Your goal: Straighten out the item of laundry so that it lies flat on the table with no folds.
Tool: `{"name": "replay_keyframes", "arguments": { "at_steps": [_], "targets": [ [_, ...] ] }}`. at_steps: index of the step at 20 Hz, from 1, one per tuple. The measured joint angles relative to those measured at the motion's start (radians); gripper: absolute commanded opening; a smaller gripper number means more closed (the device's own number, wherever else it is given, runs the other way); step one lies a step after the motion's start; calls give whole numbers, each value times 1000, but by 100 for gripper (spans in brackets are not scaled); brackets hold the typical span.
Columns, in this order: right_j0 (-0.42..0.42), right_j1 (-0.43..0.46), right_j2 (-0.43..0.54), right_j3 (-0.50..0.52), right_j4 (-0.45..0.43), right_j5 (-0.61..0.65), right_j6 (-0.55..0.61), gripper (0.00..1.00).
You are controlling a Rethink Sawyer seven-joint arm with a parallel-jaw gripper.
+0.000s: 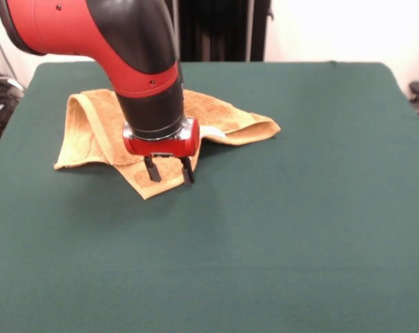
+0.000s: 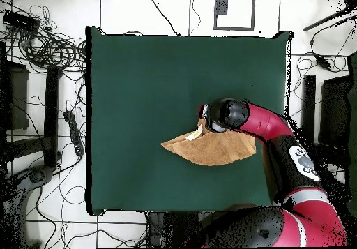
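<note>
Now folded towel (image 1: pixel 91 128) under spread fingers (image 1: pixel 152 170).

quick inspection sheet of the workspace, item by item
surface: table covered in dark green cloth, smooth
job's things: mustard towel crumpled with folds, a white tag showing, lying toward the table's far side in the front view
clutter: nothing seen on the table
grippers: pincer open, fingers pointing down over the towel's near corner
cables: tangled cables on the floor beside the table in the overhead view
surroundings: pale floor, dark equipment at the sides
</note>
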Motion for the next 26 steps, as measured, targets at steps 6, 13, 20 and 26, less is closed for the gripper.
{"name": "replay_keyframes", "arguments": {
  "at_steps": [6, 13, 20, 26],
  "targets": [
    [0, -4, -1, 13, 0, -22, 0, 100],
    [0, -5, -2, 14, 0, -23, 0, 100],
    [0, -5, -2, 14, 0, -24, 0, 100],
    [0, -5, -2, 14, 0, -24, 0, 100]
  ]
}}
